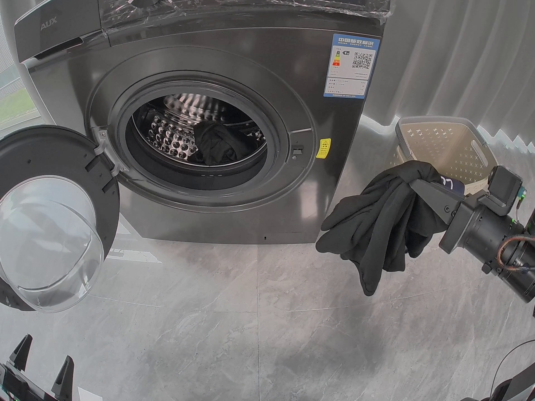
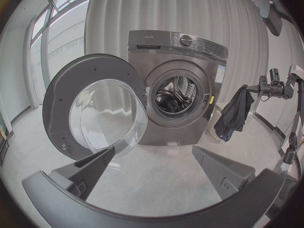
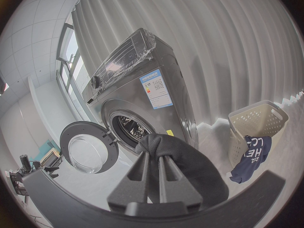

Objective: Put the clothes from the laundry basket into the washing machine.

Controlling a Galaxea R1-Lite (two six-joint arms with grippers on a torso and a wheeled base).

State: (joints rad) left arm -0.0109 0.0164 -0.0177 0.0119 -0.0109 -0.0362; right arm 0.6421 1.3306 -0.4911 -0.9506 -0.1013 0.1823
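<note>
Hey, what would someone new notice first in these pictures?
Most striking is the limp black garment dangling from the right pincer in front of the beige plastic laundry basket. To its left stands the grey front-loading washing machine, its round glass door swung wide open and a dark piece of clothing already lying in the drum.

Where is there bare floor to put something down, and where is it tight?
The grey floor in front of the washing machine is bare, bordered by the open door on the left and the black garment hanging from the right gripper. The gap between machine and laundry basket is cramped.
</note>
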